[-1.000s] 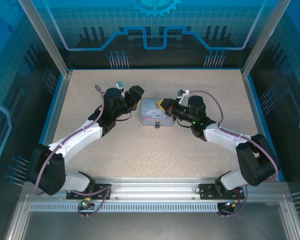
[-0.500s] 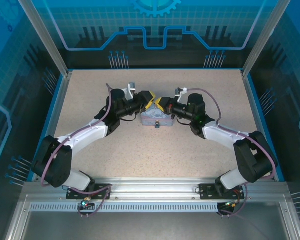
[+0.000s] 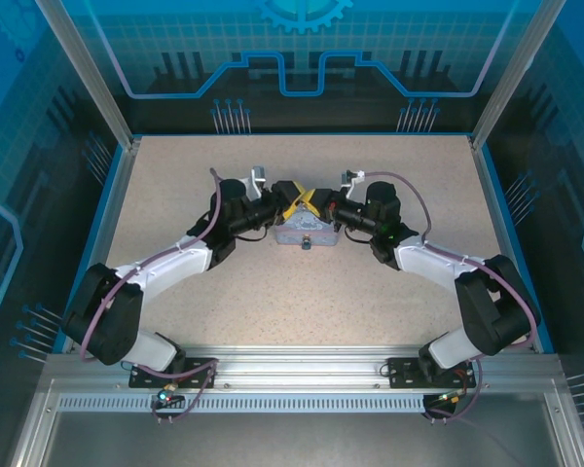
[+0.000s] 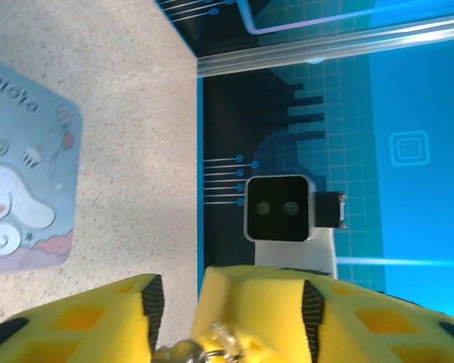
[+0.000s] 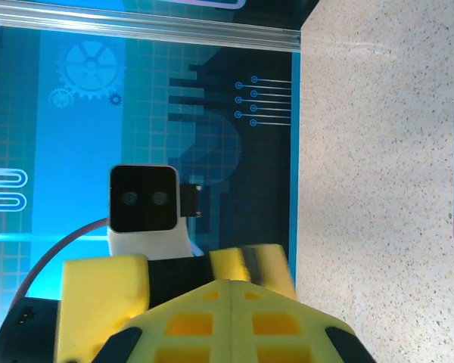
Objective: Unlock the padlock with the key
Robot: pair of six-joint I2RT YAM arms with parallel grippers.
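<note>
Top view high from behind, whole table, wrist views close, facing each other

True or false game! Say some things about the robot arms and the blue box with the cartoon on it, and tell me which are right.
1. The tin box lies on the table between the two arms. True.
2. The grippers are far apart. False: the left gripper and right gripper meet tip to tip at the tin box.
3. The tin box lid shows a cartoon. True.
4. The fingers are red. False: yellow.
5. The right gripper is wide open. False: shut.
</note>
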